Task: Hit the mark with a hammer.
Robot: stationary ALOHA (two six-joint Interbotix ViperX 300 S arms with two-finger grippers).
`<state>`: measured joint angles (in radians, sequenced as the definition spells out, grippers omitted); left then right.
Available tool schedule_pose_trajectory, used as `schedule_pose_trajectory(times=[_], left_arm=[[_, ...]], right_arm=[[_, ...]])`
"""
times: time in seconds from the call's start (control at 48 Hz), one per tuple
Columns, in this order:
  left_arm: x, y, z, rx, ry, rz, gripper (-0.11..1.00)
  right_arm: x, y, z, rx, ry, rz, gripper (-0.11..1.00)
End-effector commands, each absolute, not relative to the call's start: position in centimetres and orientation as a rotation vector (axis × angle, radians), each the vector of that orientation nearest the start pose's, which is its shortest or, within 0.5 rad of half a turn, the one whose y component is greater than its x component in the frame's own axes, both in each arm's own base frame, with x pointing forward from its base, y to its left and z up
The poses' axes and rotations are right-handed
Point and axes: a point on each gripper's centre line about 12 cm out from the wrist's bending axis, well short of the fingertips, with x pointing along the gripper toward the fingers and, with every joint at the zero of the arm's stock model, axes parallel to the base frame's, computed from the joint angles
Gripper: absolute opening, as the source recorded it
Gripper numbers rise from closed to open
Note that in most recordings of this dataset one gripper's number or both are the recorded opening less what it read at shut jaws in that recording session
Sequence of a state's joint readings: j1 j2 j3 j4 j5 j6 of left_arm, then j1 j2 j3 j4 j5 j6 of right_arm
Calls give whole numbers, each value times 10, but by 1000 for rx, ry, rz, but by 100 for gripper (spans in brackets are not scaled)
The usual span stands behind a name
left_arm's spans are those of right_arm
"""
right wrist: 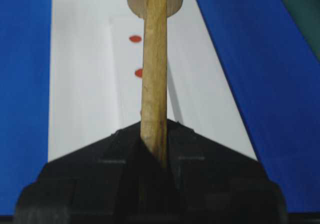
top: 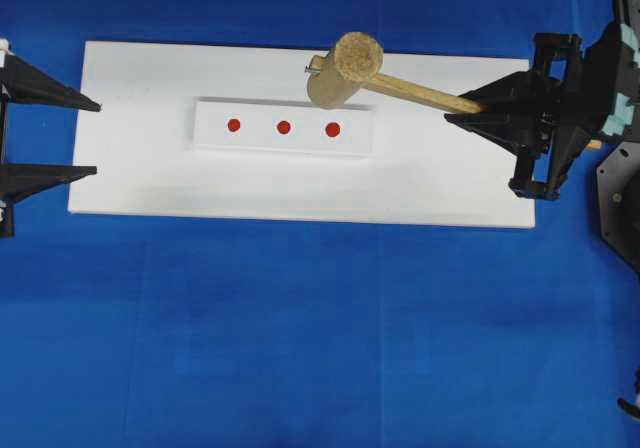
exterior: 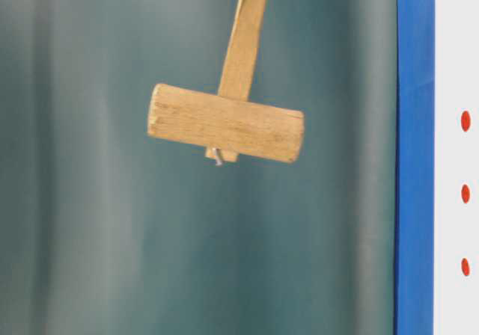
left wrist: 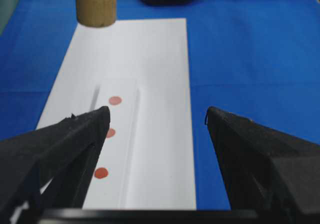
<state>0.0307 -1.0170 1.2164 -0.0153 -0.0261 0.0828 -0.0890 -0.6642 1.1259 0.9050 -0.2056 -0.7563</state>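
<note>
My right gripper (top: pixel 470 108) is clamped on the handle of the hammer (top: pixel 345 68), which sits in the upper middle of the overhead view, head toward the left, handle running right and slightly down into my fingers. The head hangs in the air over the far edge of the strip (top: pixel 284 127), above and just right of the rightmost of three red dots (top: pixel 333 129). In the table-level view the hammer (exterior: pixel 226 122) shows clear against the green backdrop, touching nothing; a small metal pin pokes from the head's underside. The handle's top and my fingers are cut off at that frame's upper edge.

From my right wrist camera the handle (right wrist: pixel 154 69) runs straight up the middle and hides part of the strip: two dots show beside it, the rest covered. The head is cropped at the top of that frame. The handle's butt sticks out a little behind my fingers at the overhead's right.

My left gripper (top: pixel 90 138) rests at the left edge of the overhead view with its jaws spread wide, holding nothing, tips at the short left edge of the white board (top: pixel 130 178). In its wrist view one finger (left wrist: pixel 75 144) covers part of a dot, and only the bottom of the hammer head (left wrist: pixel 96 4) shows at the top.

The board lies on a blue cloth (top: pixel 300 338), which is bare along the bottom of the overhead. The strip is well inside the board's edges.
</note>
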Motion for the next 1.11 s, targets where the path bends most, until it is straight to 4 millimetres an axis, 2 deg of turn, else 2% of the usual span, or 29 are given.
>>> schedule_pose_trajectory(times=[0.0, 0.125, 0.334, 0.417, 0.626, 0.959, 1.084], left_arm=[[189, 6, 259, 62, 165, 26, 75], [189, 6, 259, 60, 165, 26, 75], [189, 6, 259, 62, 164, 26, 75], [189, 6, 259, 60, 160, 26, 75], [189, 6, 259, 42, 160, 28, 75], [189, 6, 259, 36, 159, 28, 75], [189, 6, 259, 37, 160, 28, 75]], right_arm=[[243, -41, 230, 115, 314, -274, 2], [250, -42, 210, 122, 389, -286, 2], [260, -43, 139, 174, 662, -323, 2], [264, -44, 126, 183, 711, -334, 2], [267, -45, 140, 163, 659, -332, 2], [260, -36, 203, 142, 441, -259, 2], [256, -32, 211, 147, 422, -226, 2]])
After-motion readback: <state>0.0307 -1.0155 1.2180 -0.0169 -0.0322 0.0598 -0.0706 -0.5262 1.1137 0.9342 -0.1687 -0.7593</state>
